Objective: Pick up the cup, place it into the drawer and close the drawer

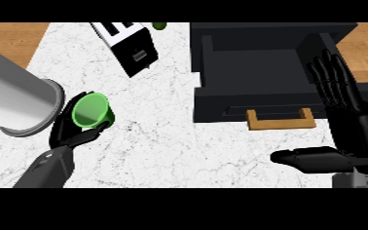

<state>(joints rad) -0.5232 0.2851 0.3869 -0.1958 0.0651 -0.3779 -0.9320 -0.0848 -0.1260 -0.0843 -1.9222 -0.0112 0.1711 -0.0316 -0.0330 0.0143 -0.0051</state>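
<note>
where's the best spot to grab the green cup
The green cup shows no handle and its open mouth faces up, so take its round side wall just under the rim. Come from the lower left, where the left hand curls round it; the grey pot crowds its upper left.

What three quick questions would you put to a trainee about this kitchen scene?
1. True or false: the drawer is open.
2. Which of the robot's hands holds the green cup? A) its left B) its right C) neither
3. Fill in the gap: the drawer's handle is ____ in colour.

Key
1. True. Its dark inside shows.
2. A. The left hand curls round the cup, while the right hand is open, fingers up, beside the drawer.
3. Wood-brown.
</note>
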